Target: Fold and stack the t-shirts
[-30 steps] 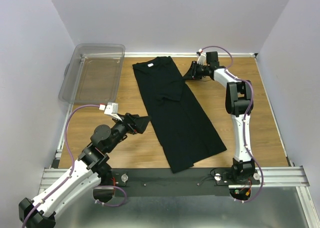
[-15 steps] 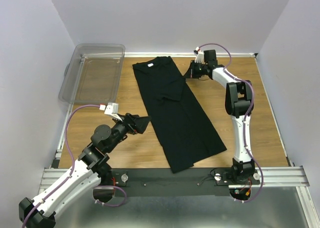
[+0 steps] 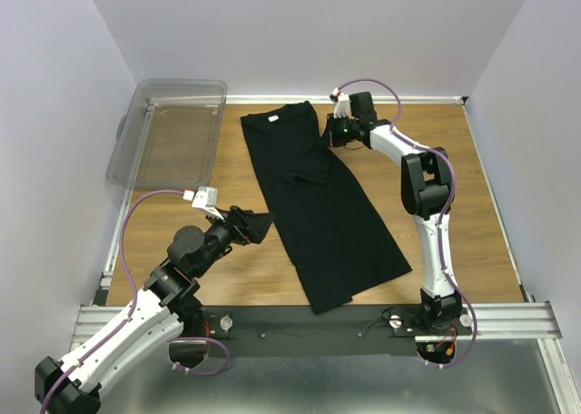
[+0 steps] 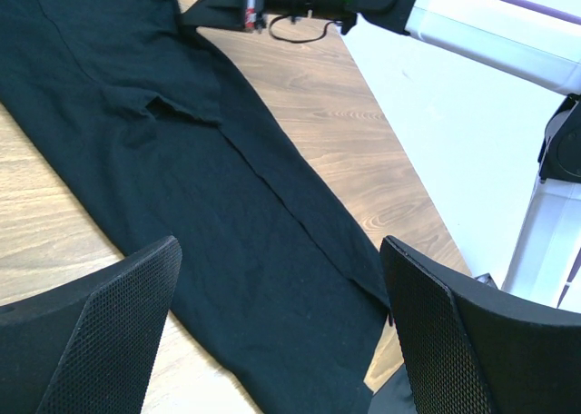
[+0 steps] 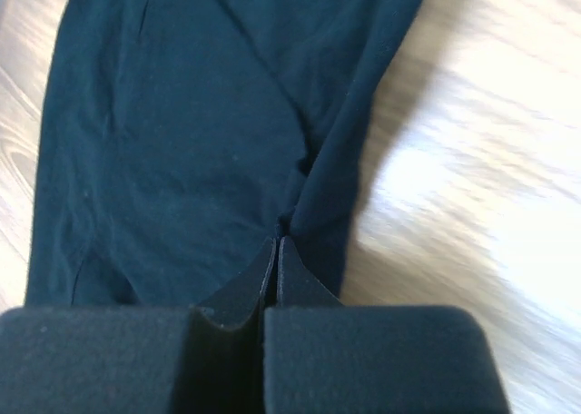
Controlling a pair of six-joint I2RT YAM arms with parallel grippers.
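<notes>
One black t-shirt lies lengthwise on the wooden table, collar and white neck label at the far end, its sides folded inward. My right gripper is at the shirt's far right edge. In the right wrist view its jaws are pressed together on a bunched fold of the black sleeve cloth. My left gripper hovers open and empty just left of the shirt's lower half. In the left wrist view the shirt lies between its wide-open fingers, with the right gripper at the top.
A clear plastic bin stands at the far left of the table, nothing visible inside. Bare wood lies right of the shirt. Walls close in on the left, back and right sides. The metal rail runs along the near edge.
My right gripper has moved left, drawing the held sleeve cloth over the shirt's right edge near the collar. The left arm has barely moved.
</notes>
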